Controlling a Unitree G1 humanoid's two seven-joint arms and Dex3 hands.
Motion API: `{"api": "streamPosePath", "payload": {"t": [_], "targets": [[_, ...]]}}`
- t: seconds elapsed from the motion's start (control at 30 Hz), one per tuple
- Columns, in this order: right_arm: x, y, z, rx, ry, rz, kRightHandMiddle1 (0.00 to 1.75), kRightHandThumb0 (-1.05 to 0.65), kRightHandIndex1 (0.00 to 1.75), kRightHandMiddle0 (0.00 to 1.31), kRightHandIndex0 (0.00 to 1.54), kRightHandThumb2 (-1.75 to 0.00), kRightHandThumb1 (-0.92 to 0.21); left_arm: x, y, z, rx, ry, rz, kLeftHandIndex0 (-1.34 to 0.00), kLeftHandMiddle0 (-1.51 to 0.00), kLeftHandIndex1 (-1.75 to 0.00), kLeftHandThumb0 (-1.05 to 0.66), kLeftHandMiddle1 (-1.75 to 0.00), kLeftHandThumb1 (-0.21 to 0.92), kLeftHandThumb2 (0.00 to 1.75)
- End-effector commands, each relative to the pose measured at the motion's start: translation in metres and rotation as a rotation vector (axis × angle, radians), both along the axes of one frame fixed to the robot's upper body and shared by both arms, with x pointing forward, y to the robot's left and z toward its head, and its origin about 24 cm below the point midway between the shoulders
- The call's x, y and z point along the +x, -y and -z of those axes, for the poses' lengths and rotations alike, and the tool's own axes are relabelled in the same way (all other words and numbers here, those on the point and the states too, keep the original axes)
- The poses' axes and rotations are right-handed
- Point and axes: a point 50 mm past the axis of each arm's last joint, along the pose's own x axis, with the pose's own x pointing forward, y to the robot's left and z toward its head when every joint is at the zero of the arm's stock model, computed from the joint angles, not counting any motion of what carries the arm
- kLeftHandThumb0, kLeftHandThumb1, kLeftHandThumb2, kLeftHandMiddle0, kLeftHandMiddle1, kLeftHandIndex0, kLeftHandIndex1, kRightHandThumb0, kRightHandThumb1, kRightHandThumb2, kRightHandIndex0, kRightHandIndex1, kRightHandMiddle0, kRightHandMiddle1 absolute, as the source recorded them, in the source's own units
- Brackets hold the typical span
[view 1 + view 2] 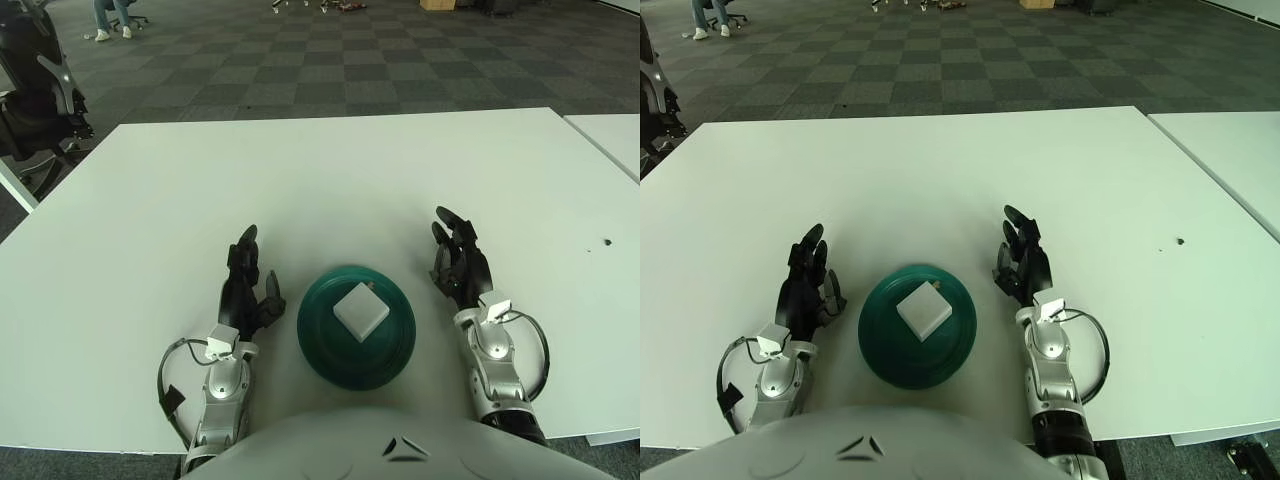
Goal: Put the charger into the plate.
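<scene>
A white square charger (360,311) lies inside the dark green plate (322,345) at the near middle of the white table (330,180). My left hand (247,280) shows just left of the plate, fingers extended and holding nothing. My right hand (457,258) shows just right of the plate, fingers extended and holding nothing. Neither hand touches the plate or the charger. The same scene shows in the right eye view, with the charger (923,308) in the plate (885,350).
A second white table (612,135) stands at the right. An office chair (35,105) stands off the far left corner. A small dark mark (607,242) is on the table at the right. Carpeted floor lies beyond.
</scene>
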Motion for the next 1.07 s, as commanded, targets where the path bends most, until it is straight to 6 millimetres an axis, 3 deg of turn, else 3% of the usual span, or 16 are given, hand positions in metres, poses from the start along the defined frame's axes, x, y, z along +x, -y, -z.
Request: {"api": "streamPosePath", "payload": {"t": [0.0, 0.3, 1.03], "targets": [[-0.041, 0.002, 0.045, 0.030, -0.298, 0.019, 0.57, -0.84, 0.01, 0.00, 0.25, -0.88, -0.92, -0.022, 0.001, 0.027, 0.010, -0.164, -0.017, 0.00, -0.13, -0.42, -0.93, 0.00, 0.92, 1.04], [-0.038, 0.003, 0.046, 0.032, -0.289, 0.032, 0.57, -0.83, 0.00, 0.00, 0.25, -0.89, -0.92, 0.001, 0.004, 0.016, 0.026, -0.099, -0.012, 0.00, -0.12, -0.45, -0.90, 0.00, 0.92, 1.04], [-0.036, 0.011, 0.047, -0.033, -0.265, 0.094, 0.59, -0.84, 0.01, 0.00, 0.25, -0.87, -0.92, -0.002, 0.009, 0.020, 0.045, -0.077, 0.003, 0.00, -0.12, -0.48, -0.93, 0.00, 0.92, 1.06]]}}
